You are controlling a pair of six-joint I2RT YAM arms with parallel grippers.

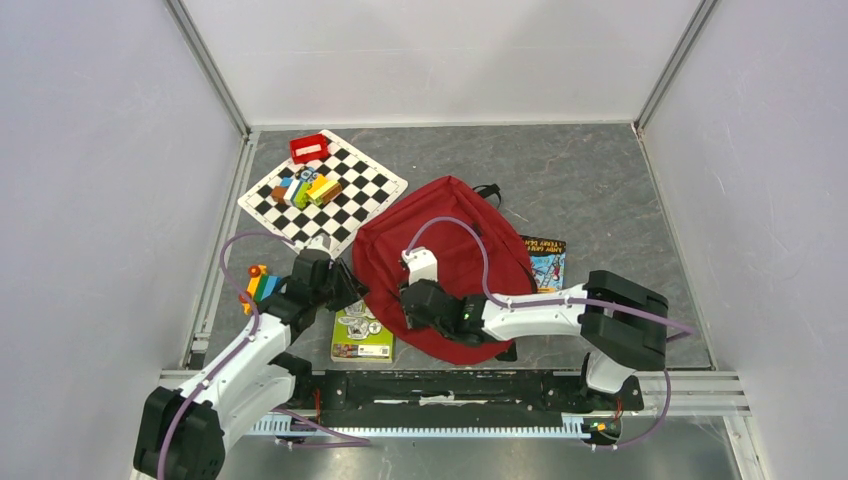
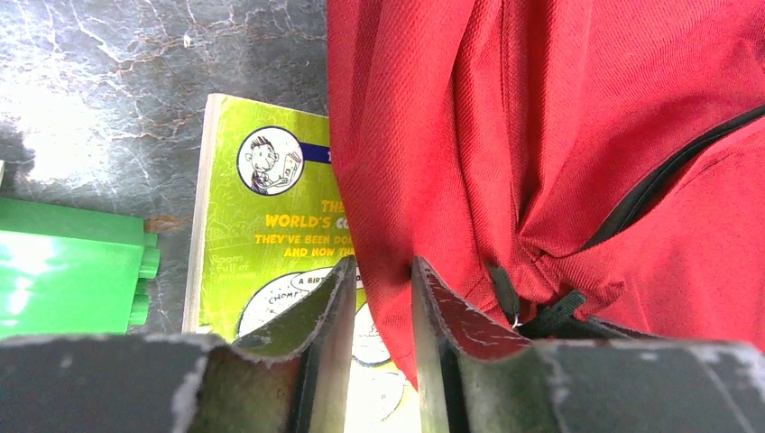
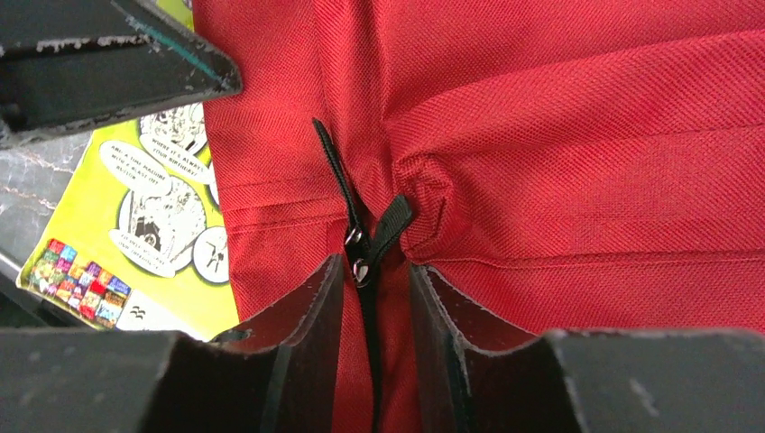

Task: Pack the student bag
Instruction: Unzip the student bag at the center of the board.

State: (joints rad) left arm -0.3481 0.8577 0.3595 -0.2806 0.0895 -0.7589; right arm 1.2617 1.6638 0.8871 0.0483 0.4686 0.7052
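Note:
The student bag [image 1: 455, 245], a dark-red backpack, lies flat in the middle of the table. My left gripper [image 1: 352, 286] is at its left edge, and in the left wrist view [image 2: 382, 280] the narrow jaws are closing around the red fabric edge [image 2: 424, 162] above a green book [image 2: 262, 225]. My right gripper [image 1: 405, 302] rests on the bag's front left part. In the right wrist view [image 3: 375, 275] its narrow jaws close over the black zipper line, with the metal zipper pulls [image 3: 361, 269] at the fingertips. The zipper looks closed there.
The green book [image 1: 362, 335] lies partly under the bag's front left edge. A second book [image 1: 546, 262] pokes out at the bag's right. A chequered mat [image 1: 350, 215] with coloured blocks [image 1: 308, 187] and a small red box [image 1: 309, 148] is at the back left. Toy blocks [image 1: 260, 285] sit by the left arm.

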